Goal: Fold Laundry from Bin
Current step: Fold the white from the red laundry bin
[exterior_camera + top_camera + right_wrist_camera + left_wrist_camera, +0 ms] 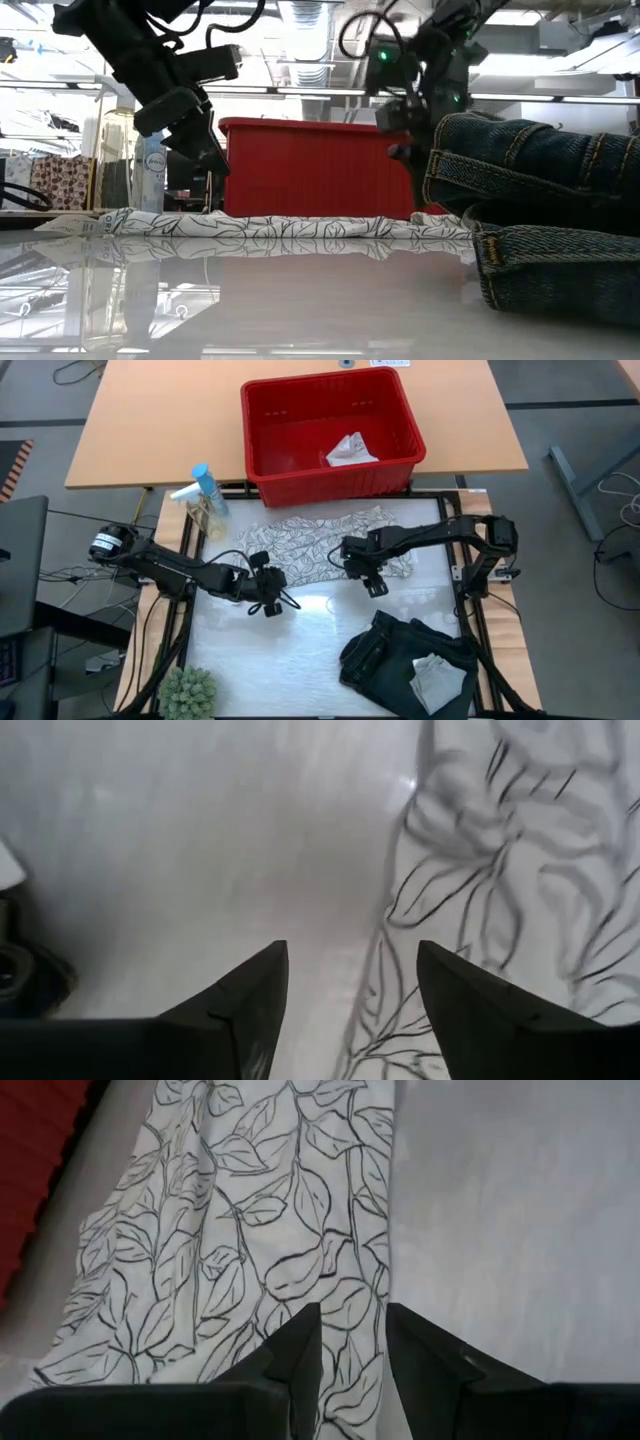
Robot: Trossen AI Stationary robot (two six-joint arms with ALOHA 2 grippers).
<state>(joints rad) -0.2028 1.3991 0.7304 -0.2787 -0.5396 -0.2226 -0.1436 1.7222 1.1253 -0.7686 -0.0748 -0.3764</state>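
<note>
The white-grey leaf-patterned cloth (pixel 320 540) lies in a long flat strip on the table in front of the red bin (pixel 300 460). My left gripper (pixel 258 563) hovers over the strip's left end (pixel 250 1250), slanting down, its fingers a little apart with nothing between them. My right gripper (pixel 362 570) points down over the strip's near edge (pixel 470 890) toward its right end, a little over half open, above the cloth. In the low view both grippers (pixel 212 160) (pixel 403 150) stand clear above the cloth (pixel 260 228). A small whitish cloth (pixel 350 452) lies inside the bin.
A dark denim garment (pixel 395 655) lies folded at the table's near right, with a small pale cloth (pixel 437 680) on top of it. A spray bottle (pixel 205 495) stands at the far left and a small green plant (pixel 188 692) at the near left corner.
</note>
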